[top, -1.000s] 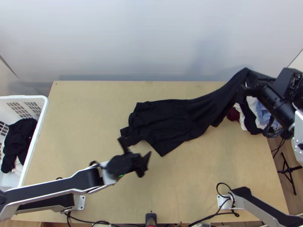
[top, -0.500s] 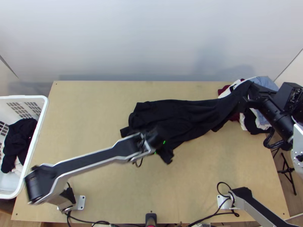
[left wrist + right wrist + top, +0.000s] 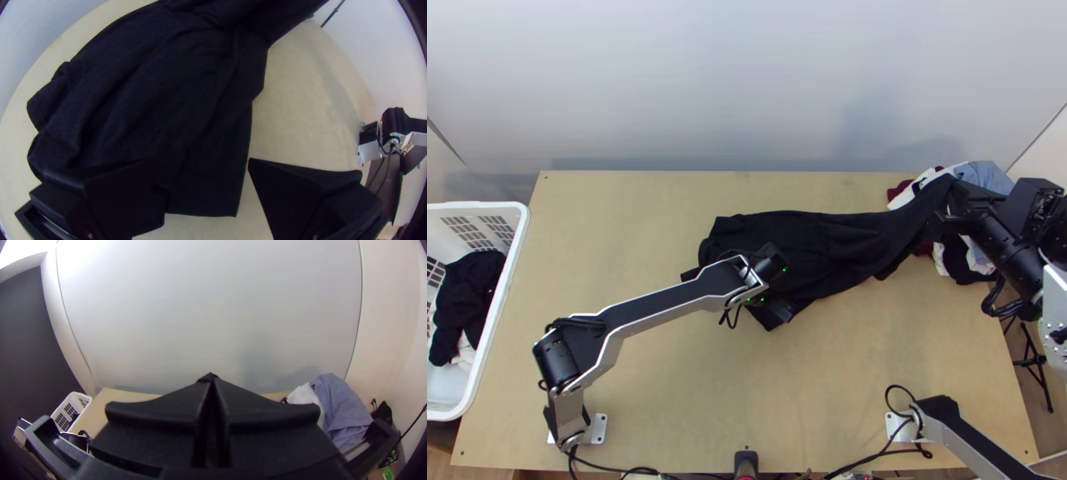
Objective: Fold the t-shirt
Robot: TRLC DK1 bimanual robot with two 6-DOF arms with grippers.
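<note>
The black t-shirt (image 3: 819,244) lies stretched sideways and wrinkled on the table, its right end drawn up over the clothes pile. At that raised end is my right gripper (image 3: 951,210). In the right wrist view the right gripper (image 3: 211,378) is shut, with a bit of dark cloth at its tips. My left gripper (image 3: 777,284) is over the shirt's near left part. The left wrist view shows the left gripper (image 3: 205,171) open, one finger over the black cloth (image 3: 160,102) and the other beside its edge; the cloth between them is not gripped.
A pile of clothes (image 3: 979,252) lies at the table's right edge, under the right gripper. A white basket (image 3: 503,308) with dark and light clothes stands at the left. Bare wood (image 3: 811,384) stretches in front of the shirt, with cables along the near edge.
My left gripper has travelled right and away from the near edge, over the shirt. The right gripper has lowered slightly with its end of the cloth, and more of the clothes pile shows.
</note>
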